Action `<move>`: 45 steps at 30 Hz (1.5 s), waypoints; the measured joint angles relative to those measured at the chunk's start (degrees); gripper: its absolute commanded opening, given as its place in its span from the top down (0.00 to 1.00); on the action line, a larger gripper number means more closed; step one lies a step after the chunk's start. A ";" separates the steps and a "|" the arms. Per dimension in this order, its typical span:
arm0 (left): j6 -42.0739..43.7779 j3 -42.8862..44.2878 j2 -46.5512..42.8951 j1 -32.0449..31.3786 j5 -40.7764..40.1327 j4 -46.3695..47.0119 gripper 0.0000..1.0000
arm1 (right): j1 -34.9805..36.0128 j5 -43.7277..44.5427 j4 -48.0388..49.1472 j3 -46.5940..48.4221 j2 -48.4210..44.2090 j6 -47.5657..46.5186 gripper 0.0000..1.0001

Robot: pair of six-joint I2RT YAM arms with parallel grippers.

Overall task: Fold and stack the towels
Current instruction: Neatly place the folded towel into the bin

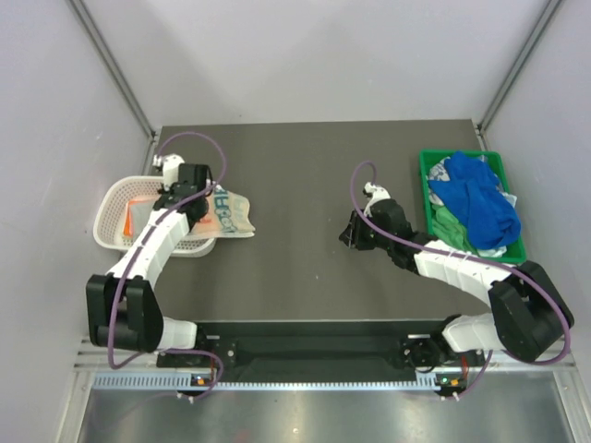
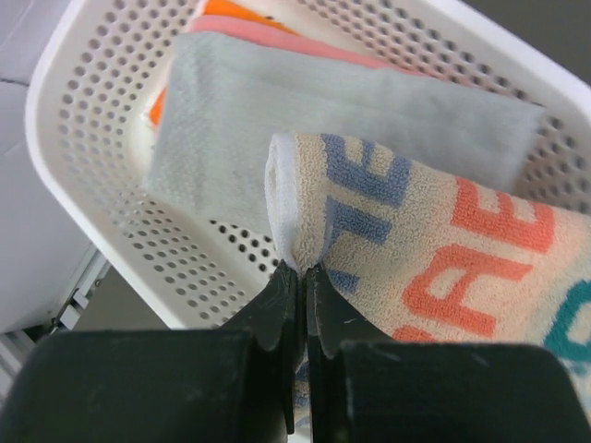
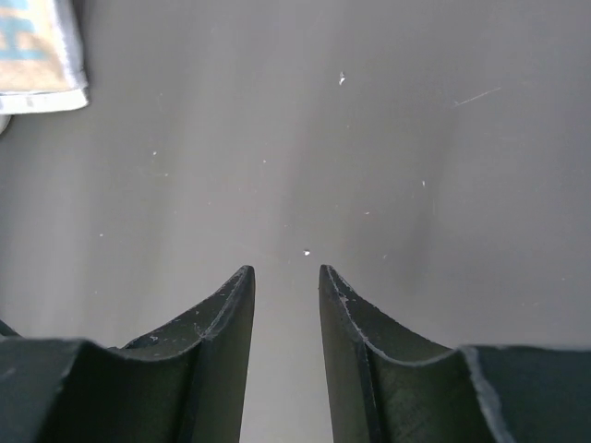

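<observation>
Cream lettered terry towel (image 2: 443, 249), folded, sits clenched in my left pincer (image 2: 303, 275) at the white mesh basket (image 2: 83, 111), over its stack of folded towels (image 2: 323, 111). My right pincer (image 3: 286, 277) is released and empty. A crumpled blue towel (image 1: 482, 210) waits in the green plastic bin (image 1: 426, 164), far right.

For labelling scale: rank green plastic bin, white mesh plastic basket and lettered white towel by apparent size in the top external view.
Largest, too alike to rank: green plastic bin, white mesh plastic basket.
Smallest: lettered white towel.
</observation>
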 measured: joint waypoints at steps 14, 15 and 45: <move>4.44 -6.14 -2.95 16.96 4.46 14.86 1.00 | 0.00 -0.72 -0.61 0.68 0.00 -0.42 0.66; 4.46 -6.12 -2.67 18.16 4.76 15.76 1.00 | 0.00 -0.81 -0.63 0.68 0.00 -0.44 0.66; -7.48 -3.69 -2.97 21.31 13.97 17.35 0.01 | 0.00 -0.94 -1.75 0.63 -3.10 -3.06 0.30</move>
